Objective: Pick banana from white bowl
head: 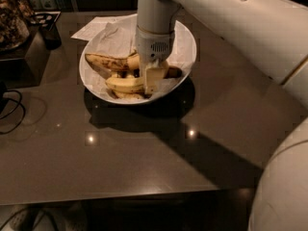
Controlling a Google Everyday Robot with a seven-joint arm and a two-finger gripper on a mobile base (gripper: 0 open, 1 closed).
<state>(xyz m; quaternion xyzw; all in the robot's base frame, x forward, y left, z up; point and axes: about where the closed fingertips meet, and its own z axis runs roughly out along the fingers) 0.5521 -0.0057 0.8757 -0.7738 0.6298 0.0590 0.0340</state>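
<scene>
The white bowl (pixel 188 38) stands on the dark table, lined with crumpled white paper (pixel 113 36). In it lies the plump yellow banana (pixel 122 83) at the front. A browner, spotted banana (pixel 103 61) lies behind it, and a dark stem end (pixel 174 72) shows at the right. My gripper (pixel 152 81) hangs straight down from the arm into the bowl's middle. Its tip is at the yellow banana's right end and hides that end.
A loose sheet of paper (pixel 88 29) lies behind the bowl. A dark box (pixel 30 52) and a container of clutter stand at the far left. A black cable (pixel 11 113) loops at the left edge. My arm and body (pixel 284 186) fill the right side.
</scene>
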